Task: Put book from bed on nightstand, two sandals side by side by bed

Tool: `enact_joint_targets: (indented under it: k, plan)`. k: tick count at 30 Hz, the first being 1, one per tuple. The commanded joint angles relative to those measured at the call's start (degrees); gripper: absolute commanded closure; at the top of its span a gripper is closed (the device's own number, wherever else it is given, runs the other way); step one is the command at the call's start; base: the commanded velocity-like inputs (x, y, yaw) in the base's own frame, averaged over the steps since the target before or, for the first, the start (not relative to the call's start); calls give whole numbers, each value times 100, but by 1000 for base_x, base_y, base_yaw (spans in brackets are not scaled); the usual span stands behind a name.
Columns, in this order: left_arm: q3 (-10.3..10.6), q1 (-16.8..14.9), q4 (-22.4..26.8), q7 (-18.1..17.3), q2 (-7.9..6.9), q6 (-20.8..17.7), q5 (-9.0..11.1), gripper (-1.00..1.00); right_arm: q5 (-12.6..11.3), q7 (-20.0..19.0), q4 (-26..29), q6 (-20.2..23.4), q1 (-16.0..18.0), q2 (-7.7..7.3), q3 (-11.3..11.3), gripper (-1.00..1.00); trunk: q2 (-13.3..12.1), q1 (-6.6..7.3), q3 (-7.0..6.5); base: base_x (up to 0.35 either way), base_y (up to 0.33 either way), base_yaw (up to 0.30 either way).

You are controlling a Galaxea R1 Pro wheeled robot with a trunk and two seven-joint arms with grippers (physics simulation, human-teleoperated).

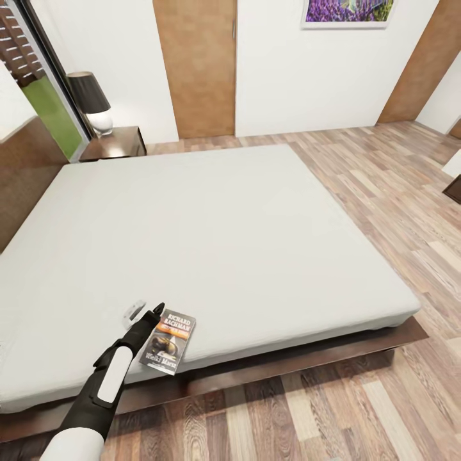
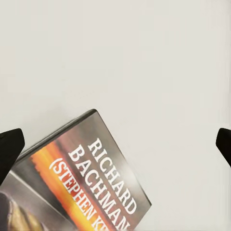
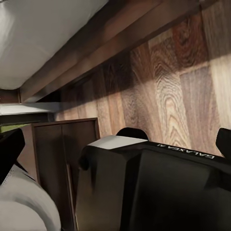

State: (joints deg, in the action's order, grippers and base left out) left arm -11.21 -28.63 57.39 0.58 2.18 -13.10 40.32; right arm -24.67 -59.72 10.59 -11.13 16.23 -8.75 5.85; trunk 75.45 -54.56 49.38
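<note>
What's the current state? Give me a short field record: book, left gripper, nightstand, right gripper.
book: lying flat on the mattress near the front edge of the bed, cover up
left gripper: open, above the mattress just left of the book, not gripping it
nightstand: beside the far left corner of the bed, carrying a lamp, part of its top bare
right gripper: fingertips wide apart, open, pointed toward the floor beside the bed frame
sandals: none identified
</note>
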Motion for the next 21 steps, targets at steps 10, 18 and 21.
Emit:
enact_joint_targets:
  k: [10, 18, 21]
  plan:
    - [-40, -2, 24, 3, -10, -84, 65, -100, -37, 14, -4, -38, 3, -4, 48, -100, -400, 220, -176, 0, 0, 0]
    - [-51, -1, 48, -426, -32, -162, 76, -100, -37, 16, -4, -31, 3, -4, 48, -100, -721, 396, -320, 0, 0, 0]
    - [-51, -2, 53, -806, -36, -369, 73, -100, -37, 14, -4, -31, 3, -4, 48, -100, -841, 462, -374, 0, 0, 0]
